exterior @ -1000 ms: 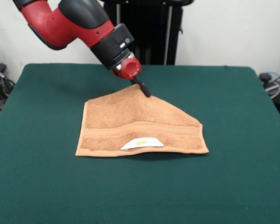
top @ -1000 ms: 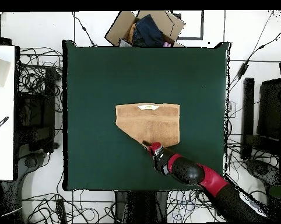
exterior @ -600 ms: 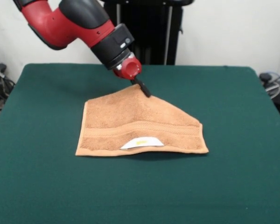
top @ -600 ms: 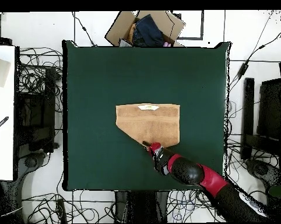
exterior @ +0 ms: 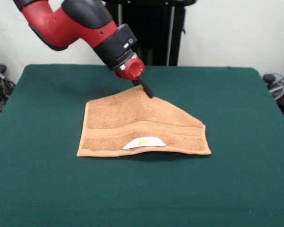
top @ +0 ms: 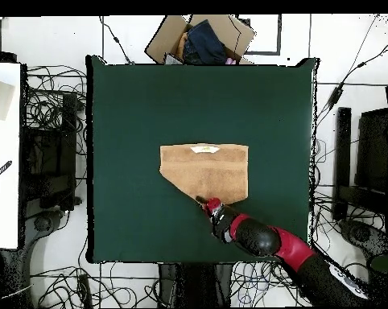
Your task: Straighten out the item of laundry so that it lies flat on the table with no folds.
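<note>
Towel first: small orange-tan terry-cloth hand towel (exterior: 142,125) is sitting around the middle of the big dark green felt-covered bench (exterior: 47,189), and it's not lying flat. One corner is folded in, so the towel's far edge is running diagonally up to a peak. White label with a yellow mark (exterior: 143,143) is showing by the towel's near edge, just below the woven band. Red and black gripper (exterior: 148,92) is right at that peak; honestly can't tell if the jaws are pinching the cloth or not.
</note>
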Robot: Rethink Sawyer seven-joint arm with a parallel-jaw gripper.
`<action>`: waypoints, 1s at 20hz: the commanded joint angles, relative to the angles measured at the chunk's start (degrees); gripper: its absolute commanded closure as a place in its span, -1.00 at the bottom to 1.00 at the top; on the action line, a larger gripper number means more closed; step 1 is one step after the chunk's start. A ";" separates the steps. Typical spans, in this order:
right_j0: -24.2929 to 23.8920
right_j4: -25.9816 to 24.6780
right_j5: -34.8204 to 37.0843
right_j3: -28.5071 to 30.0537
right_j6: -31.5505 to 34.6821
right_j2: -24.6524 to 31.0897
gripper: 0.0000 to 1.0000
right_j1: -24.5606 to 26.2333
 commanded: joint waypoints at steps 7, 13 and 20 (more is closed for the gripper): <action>5.31 -5.86 -6.41 -4.83 -0.03 -4.78 -1.00 1.27; 5.98 -6.36 -8.28 -4.66 0.72 -5.32 -1.00 0.81; 7.19 -6.18 -11.91 -3.78 1.91 -6.43 -1.00 0.48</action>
